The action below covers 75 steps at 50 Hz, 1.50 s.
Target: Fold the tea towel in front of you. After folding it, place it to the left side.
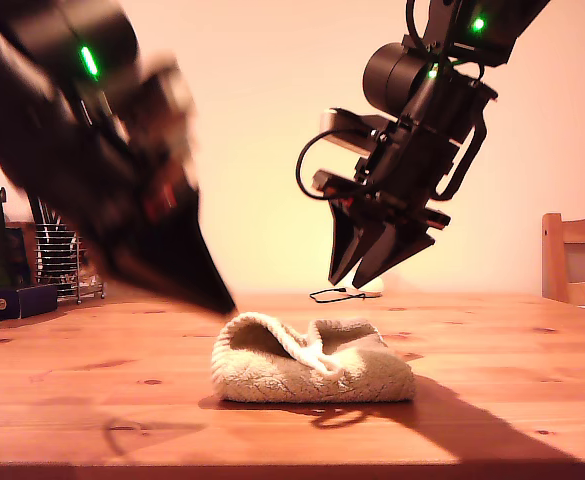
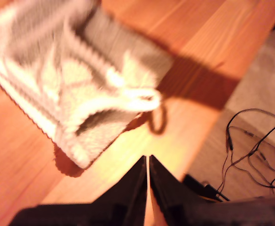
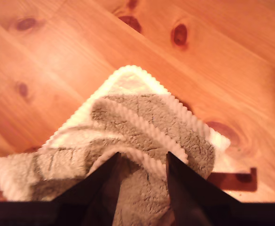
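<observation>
Both grippers above tea towel (image 1: 312,362), my second gripper (image 3: 142,160) directly overhead, parted

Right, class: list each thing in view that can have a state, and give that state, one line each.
tea towel: folded into a lumpy bundle, lying on the table, held by nothing.
my first end effector: shut, empty, beside the towel.
my second end effector: open, empty, above the towel.
</observation>
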Motion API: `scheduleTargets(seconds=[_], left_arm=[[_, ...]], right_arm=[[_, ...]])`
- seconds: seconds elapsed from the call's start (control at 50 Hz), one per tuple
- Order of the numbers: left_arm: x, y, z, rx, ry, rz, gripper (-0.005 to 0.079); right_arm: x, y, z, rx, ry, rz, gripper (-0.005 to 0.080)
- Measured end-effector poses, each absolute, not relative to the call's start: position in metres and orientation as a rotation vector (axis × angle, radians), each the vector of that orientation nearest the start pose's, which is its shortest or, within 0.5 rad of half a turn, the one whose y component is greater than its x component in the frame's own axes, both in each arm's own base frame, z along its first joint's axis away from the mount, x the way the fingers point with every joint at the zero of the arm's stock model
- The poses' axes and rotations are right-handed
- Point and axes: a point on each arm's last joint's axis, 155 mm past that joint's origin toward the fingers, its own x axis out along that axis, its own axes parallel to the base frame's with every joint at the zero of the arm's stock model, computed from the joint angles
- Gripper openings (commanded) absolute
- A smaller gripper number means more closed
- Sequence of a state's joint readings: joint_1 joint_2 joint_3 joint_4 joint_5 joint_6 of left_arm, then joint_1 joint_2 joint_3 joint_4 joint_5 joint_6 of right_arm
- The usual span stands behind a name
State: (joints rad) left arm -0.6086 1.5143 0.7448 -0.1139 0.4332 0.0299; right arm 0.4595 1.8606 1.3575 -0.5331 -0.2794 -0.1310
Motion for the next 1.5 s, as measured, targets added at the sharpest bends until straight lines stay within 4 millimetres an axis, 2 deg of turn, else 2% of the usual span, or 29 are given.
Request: scheduleTargets(seconds=[0.06,0.08,0.1,0.5,0.74,1.04,1.34,1.5], left_arm=[[0.266,-0.278,0.055,0.114,0.886,-0.983,-0.0020],[0.268,-0.279,0.055,0.116,0.879,-0.981,-0.0020],[0.270,-0.280,0.055,0.116,0.871,-0.980,-0.0020],[0.292,-0.293,0.065,0.107,0.749,-0.984,-0.0020],[0.292,-0.297,0.045,0.098,0.815,-0.993,-0.0020],[0.291,-0.294,0.044,0.093,0.831,-0.994,-0.0021],[0.307,-0.295,0.052,0.101,0.763,-0.958,-0.0021],[0.336,-0.295,0.065,0.080,0.659,-0.867,-0.0021]], right_arm=[[0.391,0.255,0.083,-0.198,1.010,0.758,-0.0007],[0.391,0.256,0.084,-0.194,1.009,0.764,-0.0020],[0.391,0.256,0.085,-0.194,1.008,0.767,-0.0003],[0.390,0.260,0.089,-0.181,1.005,0.788,-0.0013],[0.390,0.260,0.089,-0.181,1.005,0.788,-0.0013],[0.393,0.262,0.091,-0.180,0.986,0.789,-0.0013],[0.394,0.262,0.091,-0.180,0.983,0.790,-0.0013],[0.394,0.262,0.091,-0.180,0.983,0.790,-0.0013]])
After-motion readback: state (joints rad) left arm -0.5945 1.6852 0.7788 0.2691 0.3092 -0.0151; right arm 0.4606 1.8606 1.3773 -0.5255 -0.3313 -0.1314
